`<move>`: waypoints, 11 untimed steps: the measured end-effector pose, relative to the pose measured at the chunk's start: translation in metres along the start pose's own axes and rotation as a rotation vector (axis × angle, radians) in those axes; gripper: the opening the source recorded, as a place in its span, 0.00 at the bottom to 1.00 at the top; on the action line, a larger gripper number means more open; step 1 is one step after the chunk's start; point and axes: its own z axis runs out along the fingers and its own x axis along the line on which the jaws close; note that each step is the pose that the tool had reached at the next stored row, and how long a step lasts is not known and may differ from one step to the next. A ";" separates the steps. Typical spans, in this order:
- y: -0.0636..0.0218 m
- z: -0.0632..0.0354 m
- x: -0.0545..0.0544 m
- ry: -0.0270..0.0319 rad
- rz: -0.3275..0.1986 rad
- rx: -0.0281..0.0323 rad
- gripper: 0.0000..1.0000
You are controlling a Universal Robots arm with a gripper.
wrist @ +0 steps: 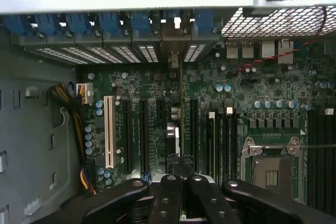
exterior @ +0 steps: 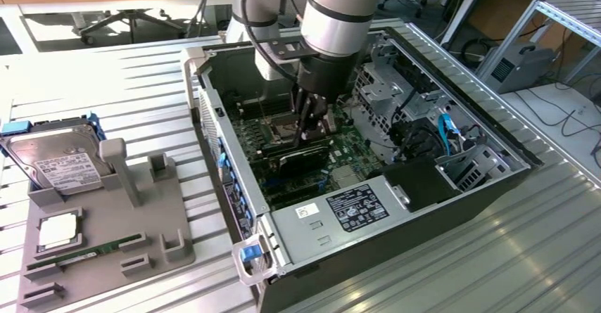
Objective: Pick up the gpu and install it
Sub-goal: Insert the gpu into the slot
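The gpu, a dark card, stands on edge in a motherboard slot inside the open computer case. In the wrist view the gpu is a thin line seen edge-on, running from the rear bracket slots to my gripper. The black fingers are pressed together right over the card's upper edge. In the exterior view the gripper reaches straight down into the case onto the card. It is shut, and I cannot tell whether it pinches the card or only rests on it.
Left of the case in the exterior view, a grey fixture holds a silver hard drive, a CPU and a green RAM stick. Blue slot latches, a white slot, the CPU socket and cables surround the card.
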 end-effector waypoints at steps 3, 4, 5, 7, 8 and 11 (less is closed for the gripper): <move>-0.0082 -0.0004 0.000 0.0001 -0.001 -0.0116 0.11; -0.0087 -0.0005 0.000 0.0001 -0.001 -0.0119 0.11; -0.0087 -0.0005 0.000 0.0002 -0.001 -0.0120 0.11; -0.0087 -0.0005 0.000 0.0003 -0.001 -0.0121 0.11; -0.0087 -0.0005 0.000 0.0003 -0.001 -0.0121 0.11; -0.0087 -0.0005 0.000 0.0002 -0.001 -0.0121 0.11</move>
